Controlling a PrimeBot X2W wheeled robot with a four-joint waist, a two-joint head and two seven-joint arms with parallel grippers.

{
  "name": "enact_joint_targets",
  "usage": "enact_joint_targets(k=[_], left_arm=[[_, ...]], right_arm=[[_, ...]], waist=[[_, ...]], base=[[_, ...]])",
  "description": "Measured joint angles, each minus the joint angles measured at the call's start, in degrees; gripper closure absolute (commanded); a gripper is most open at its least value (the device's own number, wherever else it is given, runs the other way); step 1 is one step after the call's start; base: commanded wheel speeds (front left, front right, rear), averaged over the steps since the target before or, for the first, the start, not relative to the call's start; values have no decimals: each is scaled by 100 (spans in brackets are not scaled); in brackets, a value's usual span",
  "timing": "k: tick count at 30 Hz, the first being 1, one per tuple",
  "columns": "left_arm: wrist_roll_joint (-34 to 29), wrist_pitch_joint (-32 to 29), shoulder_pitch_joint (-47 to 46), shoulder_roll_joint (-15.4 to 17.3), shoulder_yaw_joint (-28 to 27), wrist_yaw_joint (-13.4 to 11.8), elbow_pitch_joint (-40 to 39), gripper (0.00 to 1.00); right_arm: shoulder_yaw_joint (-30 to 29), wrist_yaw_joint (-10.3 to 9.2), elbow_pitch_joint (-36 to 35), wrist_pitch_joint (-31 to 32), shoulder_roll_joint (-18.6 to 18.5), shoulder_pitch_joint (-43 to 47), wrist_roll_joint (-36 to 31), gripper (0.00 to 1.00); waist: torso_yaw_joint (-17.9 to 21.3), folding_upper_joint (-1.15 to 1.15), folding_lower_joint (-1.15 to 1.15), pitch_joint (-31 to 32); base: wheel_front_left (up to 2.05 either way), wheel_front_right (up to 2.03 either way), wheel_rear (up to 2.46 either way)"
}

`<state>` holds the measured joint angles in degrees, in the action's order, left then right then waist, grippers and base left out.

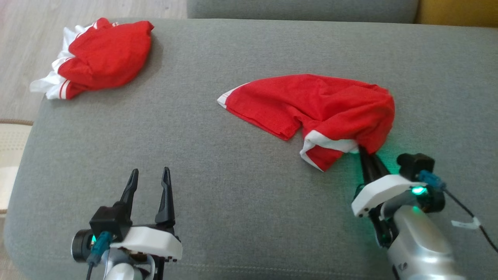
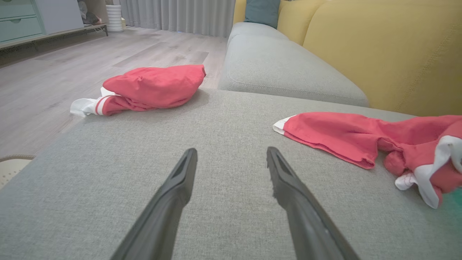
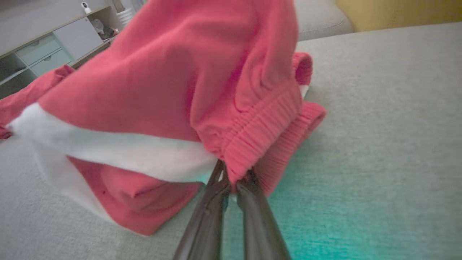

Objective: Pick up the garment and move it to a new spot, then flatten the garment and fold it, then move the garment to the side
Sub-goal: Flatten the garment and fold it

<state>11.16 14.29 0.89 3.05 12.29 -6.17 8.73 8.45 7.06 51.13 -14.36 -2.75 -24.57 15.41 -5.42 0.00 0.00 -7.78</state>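
Note:
A red garment with white trim (image 1: 311, 107) lies stretched across the grey sofa cushion (image 1: 218, 163), its right end bunched and lifted. My right gripper (image 1: 363, 152) is shut on the garment's ribbed waistband (image 3: 252, 141), with the cloth (image 3: 162, 83) draped over the fingertips in the right wrist view. My left gripper (image 1: 149, 175) hovers open over bare cushion at the lower left, well apart from the garment (image 2: 361, 139), with nothing between its fingers (image 2: 180, 180).
A second red and white garment (image 1: 97, 58) lies crumpled at the cushion's far left corner, also seen as a heap (image 2: 144, 88) in the left wrist view. Another grey cushion (image 2: 281, 68) and a yellow backrest (image 2: 389, 50) stand beyond. Wooden floor (image 2: 72, 65) lies to the left.

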Motion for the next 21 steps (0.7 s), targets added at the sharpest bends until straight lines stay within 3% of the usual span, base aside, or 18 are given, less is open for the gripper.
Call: enact_joint_targets(k=[11,21], left_arm=[[37,0,2,-2,26,-46,-14,0],[58,0,6,-2,55,-47,-13,0]], right_arm=[[-1533,0,-432,10,-64,29,-1496,100],[-2063,0,-229,253,-132,34,-1964,100]], waist=[[237,0,0,85],[251,0,0,161]], base=[[0,0,0],[0,0,0]])
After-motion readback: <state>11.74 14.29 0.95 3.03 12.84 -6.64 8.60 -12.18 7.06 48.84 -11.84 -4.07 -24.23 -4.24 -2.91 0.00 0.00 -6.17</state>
